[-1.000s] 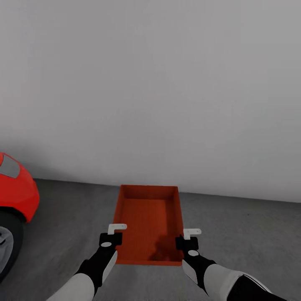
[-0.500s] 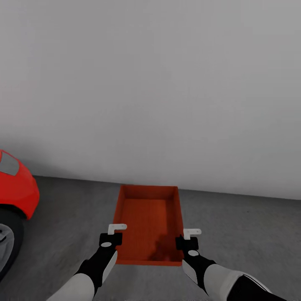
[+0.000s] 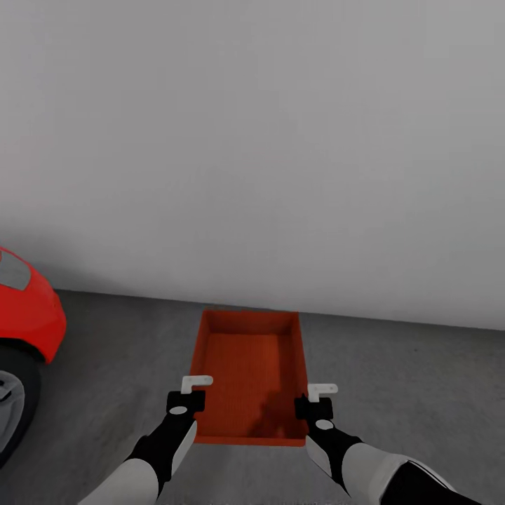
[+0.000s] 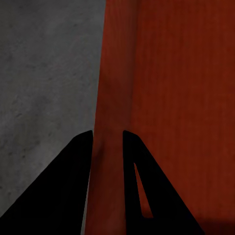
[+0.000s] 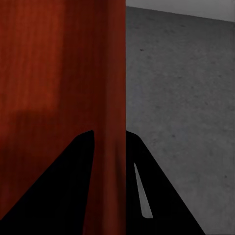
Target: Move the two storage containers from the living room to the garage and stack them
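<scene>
Holding the lidless orange-red rectangular storage container (image 3: 251,375) between both arms, the left gripper (image 3: 189,393) and right gripper (image 3: 317,397) each pinch a long side wall, one finger inside, one outside (the wrist views confirm it). It hangs low over the dark grey concrete floor (image 3: 421,393), near the pale wall (image 3: 280,140), red car (image 3: 24,315) to the left. Thin, stiff walls look light but possibly slippery, so gripping opposite walls near the close end suits
</scene>
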`<state>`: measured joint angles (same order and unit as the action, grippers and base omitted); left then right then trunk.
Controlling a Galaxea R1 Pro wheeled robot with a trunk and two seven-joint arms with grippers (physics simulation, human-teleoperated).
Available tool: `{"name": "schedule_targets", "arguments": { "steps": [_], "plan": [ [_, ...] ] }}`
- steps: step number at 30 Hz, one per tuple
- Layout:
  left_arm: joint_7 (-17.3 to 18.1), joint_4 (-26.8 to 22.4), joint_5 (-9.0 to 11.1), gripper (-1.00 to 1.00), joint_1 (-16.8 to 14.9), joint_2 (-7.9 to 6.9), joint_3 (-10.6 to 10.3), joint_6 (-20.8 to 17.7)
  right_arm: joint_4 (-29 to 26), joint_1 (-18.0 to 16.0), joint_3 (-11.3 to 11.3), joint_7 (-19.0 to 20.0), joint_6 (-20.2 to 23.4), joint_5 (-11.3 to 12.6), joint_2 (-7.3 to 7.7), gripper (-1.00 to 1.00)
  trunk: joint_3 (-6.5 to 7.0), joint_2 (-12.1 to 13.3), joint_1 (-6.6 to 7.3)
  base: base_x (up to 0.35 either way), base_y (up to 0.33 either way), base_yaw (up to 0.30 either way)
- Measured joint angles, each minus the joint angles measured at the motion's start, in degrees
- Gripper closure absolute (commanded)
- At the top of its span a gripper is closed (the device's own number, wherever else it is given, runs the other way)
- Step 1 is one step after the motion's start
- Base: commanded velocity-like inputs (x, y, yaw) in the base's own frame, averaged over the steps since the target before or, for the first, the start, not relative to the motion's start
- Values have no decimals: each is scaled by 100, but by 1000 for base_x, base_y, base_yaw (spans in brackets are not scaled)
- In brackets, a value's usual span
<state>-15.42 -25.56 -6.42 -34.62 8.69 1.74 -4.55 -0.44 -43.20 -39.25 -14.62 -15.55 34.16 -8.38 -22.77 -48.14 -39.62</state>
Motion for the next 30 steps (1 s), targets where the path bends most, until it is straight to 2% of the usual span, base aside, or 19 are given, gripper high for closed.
{"name": "schedule_targets", "arguments": {
  "steps": [30],
  "plan": [
    [0, 5, 5, 100, 0, 0, 0, 0, 0, -1, -1, -1, 8, -4, 0, 100, -277, 0, 0, 0, 0, 0]
  ]
}}
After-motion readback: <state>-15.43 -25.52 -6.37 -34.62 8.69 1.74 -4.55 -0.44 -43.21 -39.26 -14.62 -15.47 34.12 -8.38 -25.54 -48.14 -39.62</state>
